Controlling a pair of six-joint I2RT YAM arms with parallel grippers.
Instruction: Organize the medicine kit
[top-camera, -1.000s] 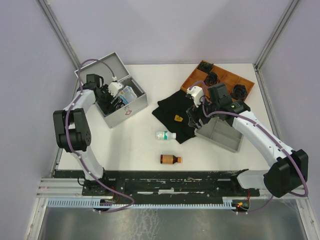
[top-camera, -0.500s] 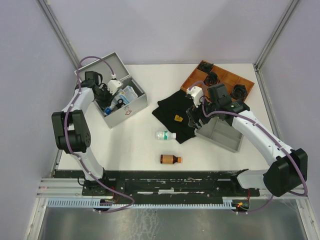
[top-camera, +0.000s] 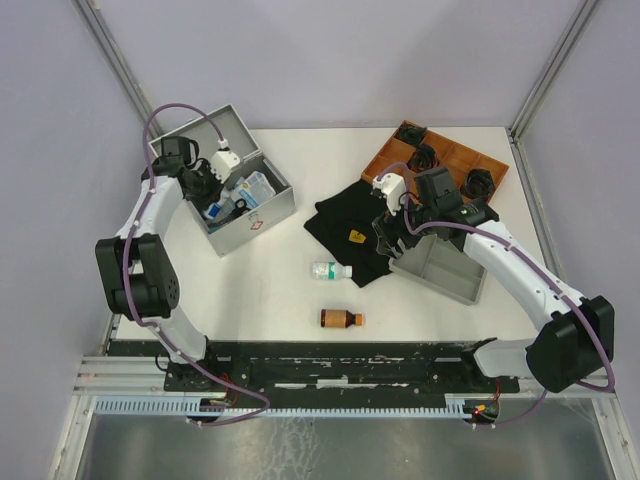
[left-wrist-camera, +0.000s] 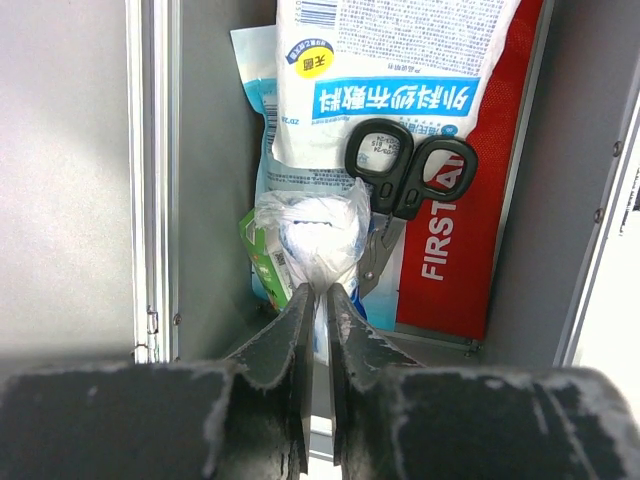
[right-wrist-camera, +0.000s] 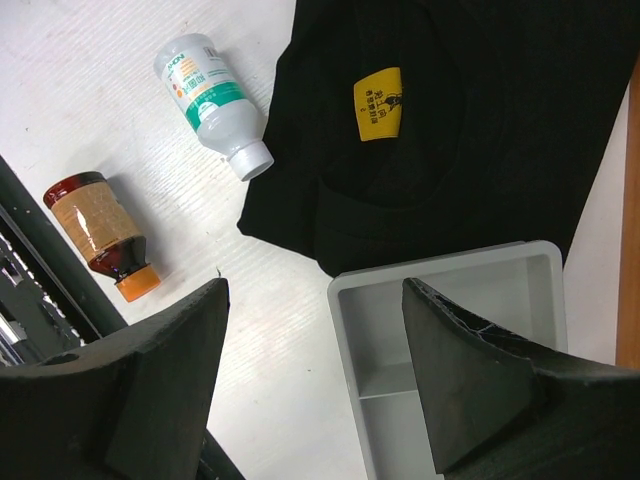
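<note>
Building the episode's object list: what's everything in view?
medicine kit: 1, silver-grey, open, far left
First Aid Kit pouch: 1, red, in the kit
scissors: 1, black-handled, in the kit
printed packet: 1, white-blue, in the kit
plastic-wrapped bundle: 1, clear, in the kit
white bottle: 1, green label, lying mid-table
brown bottle: 1, orange cap, lying nearer the arms
cloth: 1, black, yellow label, centre
divided tray: 1, grey, right of cloth
wooden tray: 1, brown, far right, holds three black items
left gripper: 1, black, pinching the bundle
right gripper: 1, black, open, above divided tray's corner
</note>
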